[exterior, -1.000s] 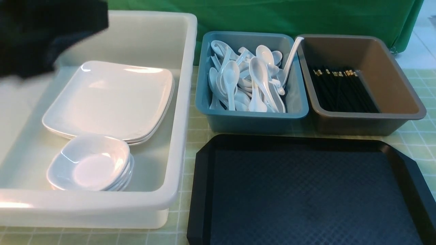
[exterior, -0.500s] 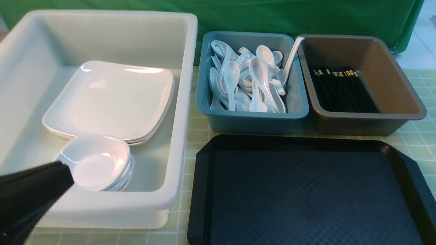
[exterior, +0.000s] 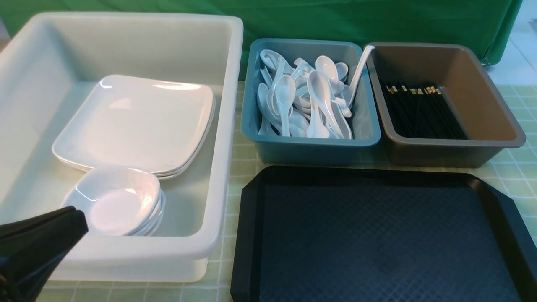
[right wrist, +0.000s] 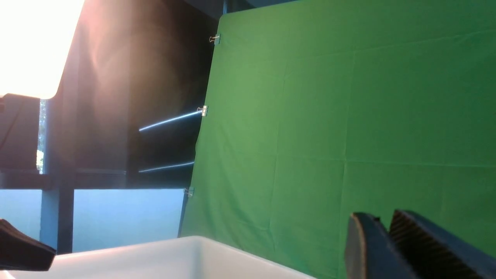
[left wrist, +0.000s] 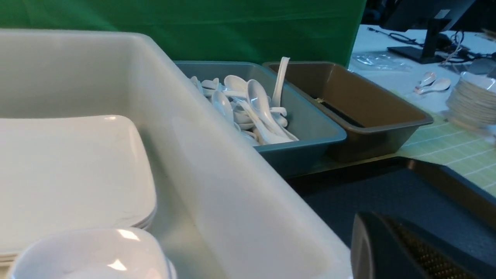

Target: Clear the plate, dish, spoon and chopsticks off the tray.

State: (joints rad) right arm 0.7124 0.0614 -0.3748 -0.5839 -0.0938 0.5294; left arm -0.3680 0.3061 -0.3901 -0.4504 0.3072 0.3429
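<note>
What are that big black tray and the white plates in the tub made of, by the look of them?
The tray looks like moulded plastic: matte black, with a diamond-textured floor and a smooth raised rim. The stacked plates are glossy white with sharp light reflections; that suggests glazed ceramic or melamine, and the pictures cannot settle which.

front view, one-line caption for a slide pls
Bare black tray in front of sorted plates, spoons and chopsticks; left gripper low.

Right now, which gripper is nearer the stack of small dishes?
The left gripper: it hangs at the dishes' near-left edge, over the tub rim. The right gripper shows only in its wrist view, facing the green backdrop.
</note>
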